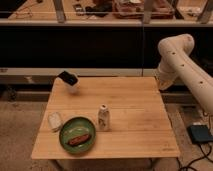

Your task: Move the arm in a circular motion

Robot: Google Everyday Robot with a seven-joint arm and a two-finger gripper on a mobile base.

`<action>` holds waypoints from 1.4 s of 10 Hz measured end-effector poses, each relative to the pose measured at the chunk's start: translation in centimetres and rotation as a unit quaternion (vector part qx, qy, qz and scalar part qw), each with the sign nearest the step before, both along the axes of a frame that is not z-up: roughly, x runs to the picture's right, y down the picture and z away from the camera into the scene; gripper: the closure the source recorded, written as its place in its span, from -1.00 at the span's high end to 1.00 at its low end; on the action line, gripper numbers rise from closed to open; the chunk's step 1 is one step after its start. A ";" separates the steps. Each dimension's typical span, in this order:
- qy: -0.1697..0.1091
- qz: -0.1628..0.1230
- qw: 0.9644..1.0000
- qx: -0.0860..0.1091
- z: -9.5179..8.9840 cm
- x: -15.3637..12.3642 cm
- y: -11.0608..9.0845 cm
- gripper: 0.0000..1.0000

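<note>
The arm (182, 62), cream-white with thick rounded segments and small dark dots, comes in from the right edge. It rises to a bend near the top right, then drops to the wooden table's (135, 107) far right corner. Its lowest visible segment (164, 81) ends there, just off the table's edge. My gripper shows at the end of that segment; it is not over the table top.
On the table stand a white bottle (103, 118), a green plate (65, 142) with a brown food item (79, 139), a small white packet (54, 120) and a dark object on a white cup (68, 80). A dark counter (100, 45) runs behind. A dark box (200, 134) with cables lies on the floor at right.
</note>
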State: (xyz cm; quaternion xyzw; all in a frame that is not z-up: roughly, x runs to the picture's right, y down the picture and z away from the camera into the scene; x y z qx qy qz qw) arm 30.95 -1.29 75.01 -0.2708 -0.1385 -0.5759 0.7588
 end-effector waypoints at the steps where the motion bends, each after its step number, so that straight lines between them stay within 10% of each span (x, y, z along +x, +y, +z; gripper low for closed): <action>1: 0.000 0.002 1.000 -0.002 0.2 0.0 0.3 -1.00; 4: 0.001 0.040 0.999 -0.025 -0.9 0.4 5.3 -1.00; 8: -0.003 0.075 0.995 -0.061 -10.1 -0.1 15.4 -1.00; 10: -0.051 0.072 0.992 -0.086 -14.0 -3.8 18.0 -1.00; 14: -0.250 0.026 0.961 -0.112 -18.2 -19.6 18.2 -1.00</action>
